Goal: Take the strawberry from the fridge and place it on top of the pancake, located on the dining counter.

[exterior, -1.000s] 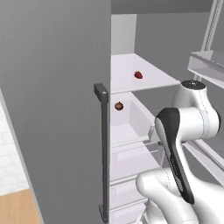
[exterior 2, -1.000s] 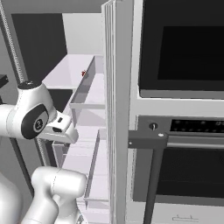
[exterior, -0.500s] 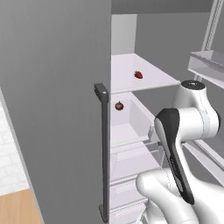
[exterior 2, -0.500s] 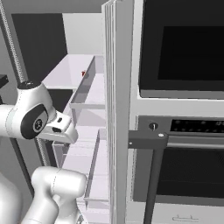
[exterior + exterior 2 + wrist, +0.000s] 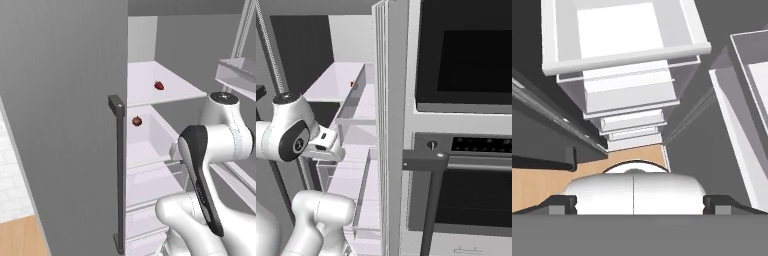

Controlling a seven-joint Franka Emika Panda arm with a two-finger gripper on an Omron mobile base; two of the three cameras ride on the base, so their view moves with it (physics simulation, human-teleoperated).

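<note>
— Strawberry, where is it sitting?

— That tiny bright red strawberry with a green top [image 5: 159, 85] is lying on the white upper shelf of the tall grey fridge [image 5: 65, 125], which is standing open. A darker brownish-red round fruit [image 5: 137, 121] is resting one level lower.

— How is it going to handle?

— Probably light, soft and easily bruised; I'd be pinching gently across its widest part.

— And the two-finger gripper [image 5: 640, 202]?

— Its dark tips are sitting wide apart, holding nothing.

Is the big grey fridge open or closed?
Open. The tall grey fridge shows its white shelf inside, with the tiny red strawberry on it.
</note>
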